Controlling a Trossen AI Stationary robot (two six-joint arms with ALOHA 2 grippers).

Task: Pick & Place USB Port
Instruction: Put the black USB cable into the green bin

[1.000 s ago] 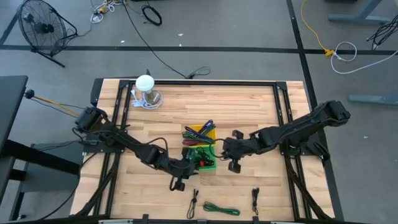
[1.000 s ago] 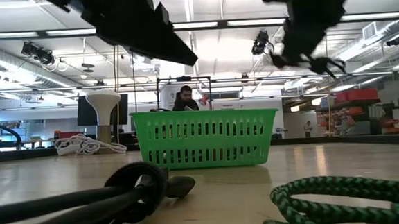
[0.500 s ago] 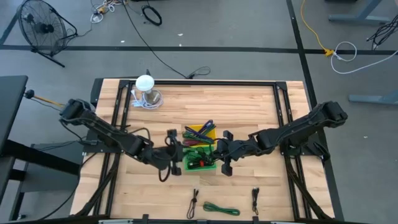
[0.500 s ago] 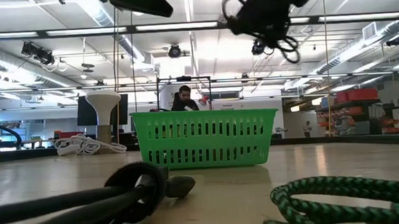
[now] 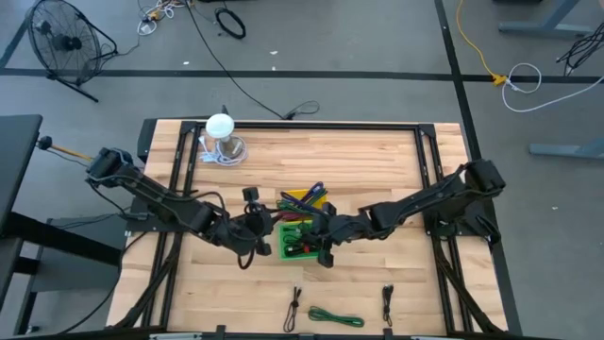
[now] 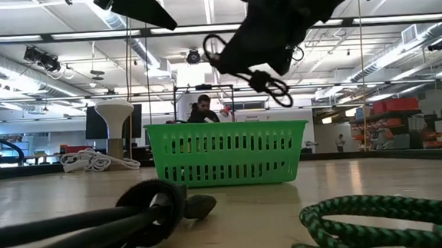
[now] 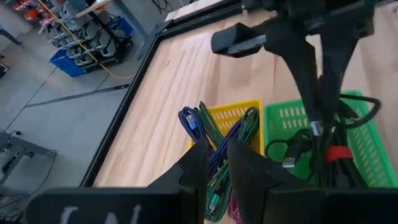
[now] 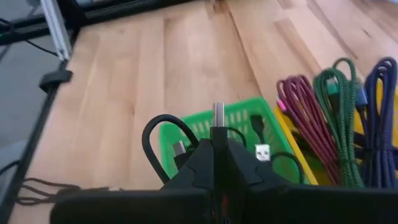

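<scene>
My right gripper (image 5: pixel 325 249) hangs over the green basket (image 5: pixel 304 242), shut on a black USB cable (image 6: pixel 274 90) whose metal plug (image 8: pixel 218 114) sticks out past the fingertips. The basket holds more black cables (image 8: pixel 258 151). Behind it stands the yellow basket (image 5: pixel 304 200), filled with braided cables (image 8: pixel 339 118). My left gripper (image 5: pixel 266 232) floats just left of the green basket, with a narrow gap between its fingers (image 7: pixel 196 163) and nothing in it. My right gripper pinches the black cable just behind its metal plug (image 8: pixel 218 124) between the two fingers, which slant down from the table's right. The plug sticks out forward. A loop of the cable (image 8: pixel 160 132) bulges beside the fingers, and its coils (image 6: pixel 223 50) hang clear above the green basket.
Near the front edge lie a black cable (image 5: pixel 294 308), a green braided cable (image 5: pixel 336 317) and another black cable (image 5: pixel 387 304). A white round-topped stand (image 5: pixel 220 127) with a coiled white cable (image 5: pixel 225 153) sits at the far left. Bare wood lies left and right of the baskets.
My right gripper has carried the cable toward the table's left at about the same height, from beside the green basket to over it. My left gripper has risen further from above the table near the front edge, tipped toward level and gone toward the far edge, stopping left of the green basket.
</scene>
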